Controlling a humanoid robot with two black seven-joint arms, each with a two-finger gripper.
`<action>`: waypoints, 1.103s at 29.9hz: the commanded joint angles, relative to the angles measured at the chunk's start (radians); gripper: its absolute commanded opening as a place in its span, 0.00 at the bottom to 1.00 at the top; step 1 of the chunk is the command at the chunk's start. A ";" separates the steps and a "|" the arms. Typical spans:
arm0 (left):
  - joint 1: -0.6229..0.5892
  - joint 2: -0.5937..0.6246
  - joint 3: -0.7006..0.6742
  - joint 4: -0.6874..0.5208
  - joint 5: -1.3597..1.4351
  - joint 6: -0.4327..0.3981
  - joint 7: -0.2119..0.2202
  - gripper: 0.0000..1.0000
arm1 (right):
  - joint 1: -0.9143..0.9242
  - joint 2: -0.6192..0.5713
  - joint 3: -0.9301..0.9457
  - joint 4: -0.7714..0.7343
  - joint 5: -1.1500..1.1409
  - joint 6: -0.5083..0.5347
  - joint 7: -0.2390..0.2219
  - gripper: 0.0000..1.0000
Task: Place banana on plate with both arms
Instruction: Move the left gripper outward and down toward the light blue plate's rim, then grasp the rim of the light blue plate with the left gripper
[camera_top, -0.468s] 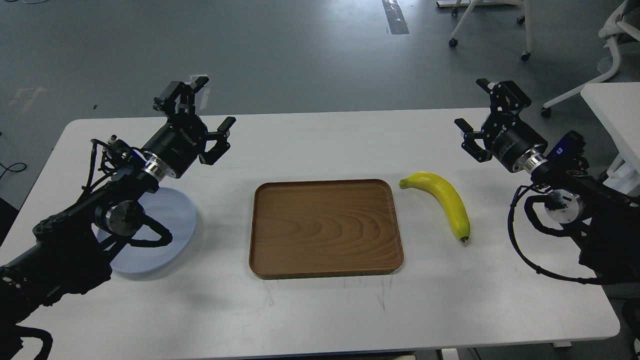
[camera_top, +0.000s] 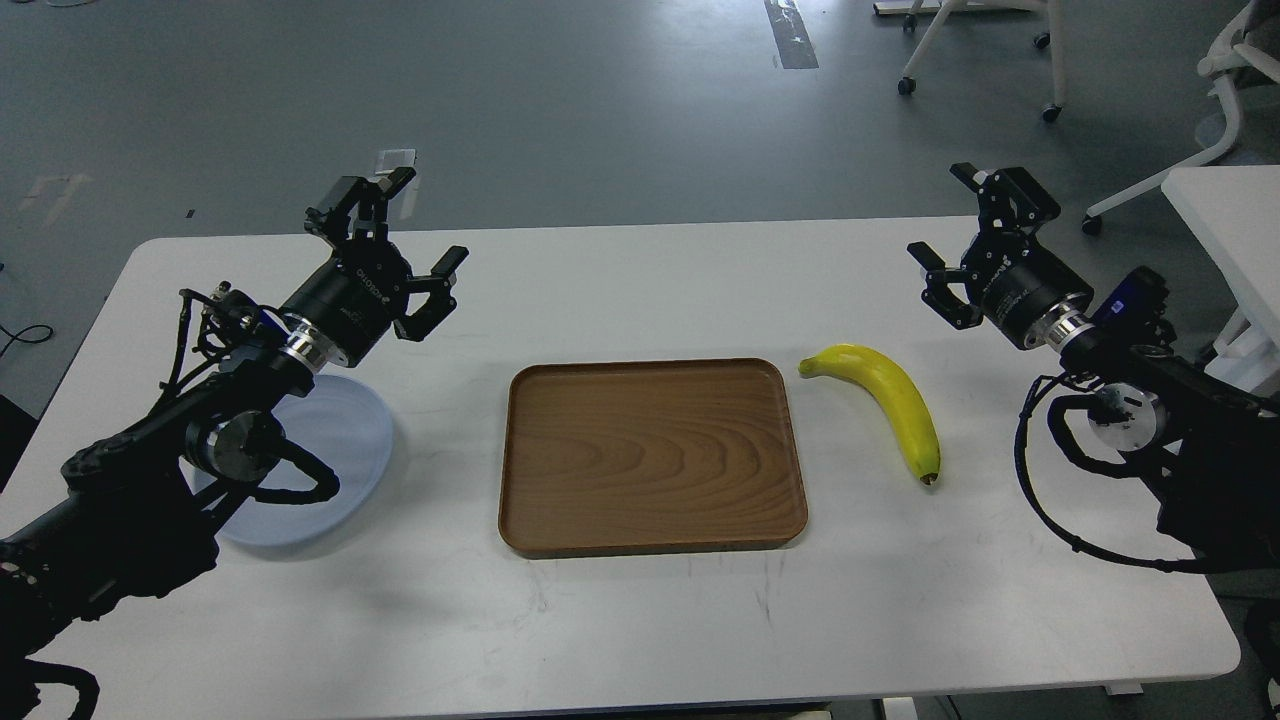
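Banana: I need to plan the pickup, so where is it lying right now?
In the head view the banana lies on the white table, right of the wooden tray and below the right gripper.
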 joint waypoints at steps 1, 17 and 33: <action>-0.012 0.033 0.010 0.012 0.025 -0.002 0.000 1.00 | 0.003 0.000 -0.017 0.005 0.000 0.000 0.000 1.00; -0.094 0.397 0.009 -0.265 0.651 -0.022 0.000 1.00 | 0.005 0.000 -0.025 0.005 0.000 0.000 0.000 1.00; -0.056 0.547 0.251 -0.220 1.464 0.158 0.000 1.00 | 0.003 0.023 -0.027 0.010 -0.002 0.000 0.000 1.00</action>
